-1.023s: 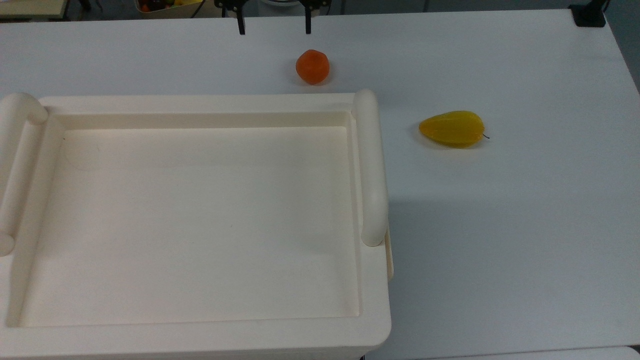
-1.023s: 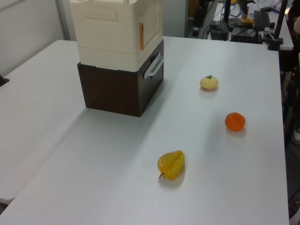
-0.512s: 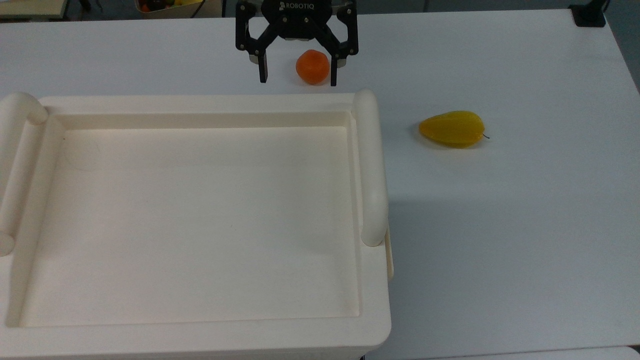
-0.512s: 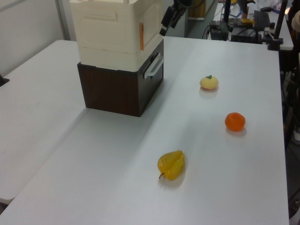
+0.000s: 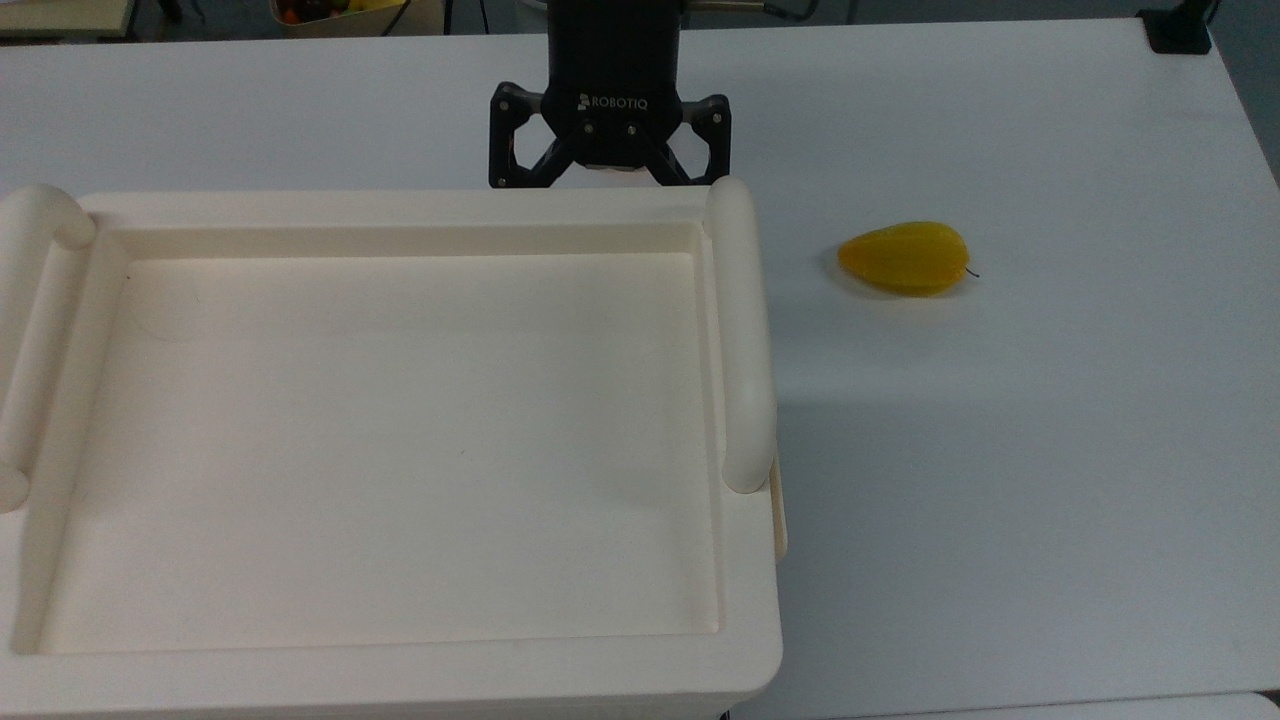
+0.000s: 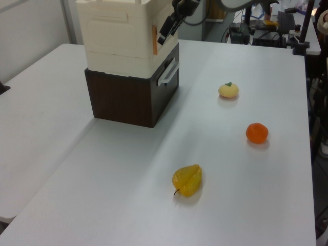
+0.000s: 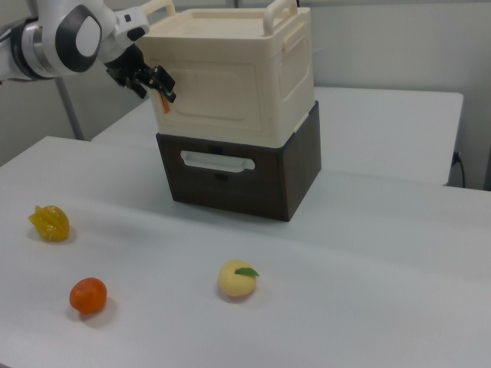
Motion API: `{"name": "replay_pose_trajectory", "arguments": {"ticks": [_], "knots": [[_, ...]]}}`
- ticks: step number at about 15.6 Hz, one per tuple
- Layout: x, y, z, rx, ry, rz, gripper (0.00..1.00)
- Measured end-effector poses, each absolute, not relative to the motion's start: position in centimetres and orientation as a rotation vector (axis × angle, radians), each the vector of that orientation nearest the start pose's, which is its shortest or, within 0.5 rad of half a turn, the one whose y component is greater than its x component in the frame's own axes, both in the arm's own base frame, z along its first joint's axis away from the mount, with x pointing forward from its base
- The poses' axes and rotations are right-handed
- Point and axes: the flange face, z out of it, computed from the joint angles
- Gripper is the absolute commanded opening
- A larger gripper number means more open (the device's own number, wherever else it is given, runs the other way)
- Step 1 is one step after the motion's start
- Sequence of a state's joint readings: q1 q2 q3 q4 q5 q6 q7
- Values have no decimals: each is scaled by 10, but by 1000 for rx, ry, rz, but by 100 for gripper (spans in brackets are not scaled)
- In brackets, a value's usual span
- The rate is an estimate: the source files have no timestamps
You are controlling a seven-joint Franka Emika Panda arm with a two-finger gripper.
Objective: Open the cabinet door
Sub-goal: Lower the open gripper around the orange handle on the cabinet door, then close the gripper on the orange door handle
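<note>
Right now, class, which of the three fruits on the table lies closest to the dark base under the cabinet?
The pale yellow fruit with the green leaf. It lies nearest the dark base; the orange fruit and the ridged yellow fruit sit farther off.

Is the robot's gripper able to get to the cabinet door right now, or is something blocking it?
Probably yes. The gripper is already at the edge of the cabinet door, by the small orange tab, with nothing between them. The fruits lie on the table, away from the cabinet.

Smooth cream plastic cabinet door (image 7: 217, 92) above a matt dark wood-grain base (image 7: 238, 172); matt white table (image 5: 1050, 420).
</note>
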State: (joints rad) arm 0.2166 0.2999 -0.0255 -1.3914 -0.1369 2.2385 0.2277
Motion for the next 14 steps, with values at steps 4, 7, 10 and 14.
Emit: {"name": "replay_pose_trajectory", "arguments": {"ticks": [4, 7, 10, 14], "knots": [[686, 136, 596, -3041, -61, -920, 52], [686, 136, 596, -3053, -71, -929, 41], [686, 137, 596, -3054, -72, -929, 41], [687, 144, 598, -3033, -90, -965, 41]]}}
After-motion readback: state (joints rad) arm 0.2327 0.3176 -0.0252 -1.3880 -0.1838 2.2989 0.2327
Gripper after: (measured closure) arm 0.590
